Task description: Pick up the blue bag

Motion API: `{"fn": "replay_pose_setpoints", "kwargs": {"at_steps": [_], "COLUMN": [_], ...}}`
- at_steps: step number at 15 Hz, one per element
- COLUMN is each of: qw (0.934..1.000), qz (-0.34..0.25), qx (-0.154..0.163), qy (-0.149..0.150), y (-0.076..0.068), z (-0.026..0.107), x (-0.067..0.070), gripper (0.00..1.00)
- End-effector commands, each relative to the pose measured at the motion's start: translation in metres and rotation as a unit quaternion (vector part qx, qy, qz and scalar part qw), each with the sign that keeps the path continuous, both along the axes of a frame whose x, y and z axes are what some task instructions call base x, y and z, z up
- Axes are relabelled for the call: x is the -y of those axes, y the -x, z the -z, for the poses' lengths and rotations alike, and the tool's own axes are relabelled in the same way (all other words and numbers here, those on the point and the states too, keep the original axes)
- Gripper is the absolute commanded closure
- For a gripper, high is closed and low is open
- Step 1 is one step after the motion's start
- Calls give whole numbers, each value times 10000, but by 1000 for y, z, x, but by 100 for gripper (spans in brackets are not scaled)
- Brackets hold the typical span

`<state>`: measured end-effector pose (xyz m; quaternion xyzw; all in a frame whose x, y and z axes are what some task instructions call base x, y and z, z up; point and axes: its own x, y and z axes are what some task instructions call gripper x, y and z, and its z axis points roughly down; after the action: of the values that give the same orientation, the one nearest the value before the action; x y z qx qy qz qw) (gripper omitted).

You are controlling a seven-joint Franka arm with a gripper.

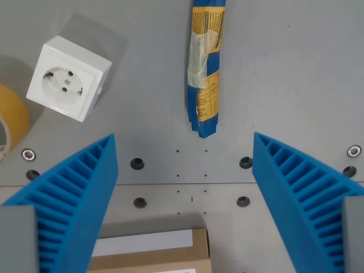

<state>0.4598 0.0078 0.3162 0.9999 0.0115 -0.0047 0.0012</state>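
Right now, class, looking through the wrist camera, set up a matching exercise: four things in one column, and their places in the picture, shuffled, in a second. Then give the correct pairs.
Column one:
1. blue bag
2. white socket cube
3. yellow tape roll
4. cardboard box

Column two:
A. cut off by the left edge
B. bottom edge, between the blue fingers
C. top centre, lying lengthwise
D. upper left, tilted

Pairs: 1-C, 2-D, 3-A, 4-B
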Motion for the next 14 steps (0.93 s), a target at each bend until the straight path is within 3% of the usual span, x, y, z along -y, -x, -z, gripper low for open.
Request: {"fn": "replay_pose_setpoints", "kwargs": {"at_steps": [1,6,14], "qw": [10000,10000,9990], "qz": [2,-62,-350], "qx": [29,41,275], "qy": [-2,-10,-72], "y": [0,-1,-7], "z": [-3,5,45], "x": [0,1,14], "gripper": [0,0,0]}}
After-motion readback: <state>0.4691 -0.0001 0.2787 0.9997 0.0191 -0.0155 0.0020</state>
